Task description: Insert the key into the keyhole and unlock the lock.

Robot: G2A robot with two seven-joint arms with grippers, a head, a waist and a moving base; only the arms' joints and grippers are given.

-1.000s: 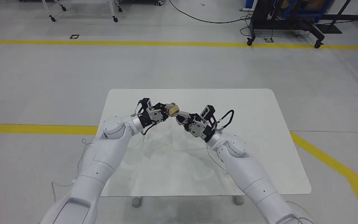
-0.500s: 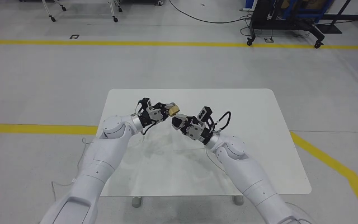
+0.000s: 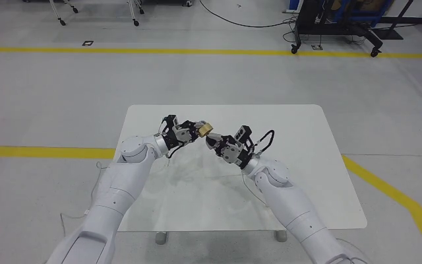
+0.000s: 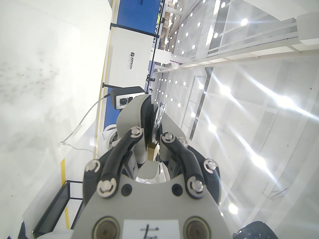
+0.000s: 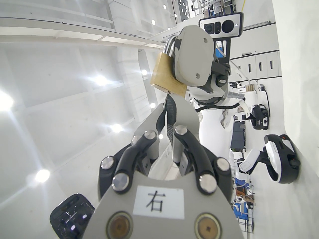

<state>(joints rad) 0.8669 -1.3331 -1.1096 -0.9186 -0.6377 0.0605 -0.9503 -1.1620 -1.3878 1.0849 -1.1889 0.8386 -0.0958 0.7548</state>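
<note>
by my reading the task is about halfway. the lock [image 3: 205,127] and key are both held up over the tabletop [image 3: 297,198], around 11 o'clock from its middle, and brought together. the key [image 5: 169,93] looks to be in the keyhole in the lock's bottom face. the shackle [image 5: 169,45] looks closed. turning the key and freeing the shackle seem left to do.

the left end effector [image 3: 198,129], at 9 o'clock of the lock, is clamped narrow on the brass body. the right end effector [image 3: 212,139], at 4 o'clock of the lock, is pinched almost closed on the key, which is mostly buried between its fingers [image 5: 174,115], with just a small metal tip poking out at the lock.
</note>
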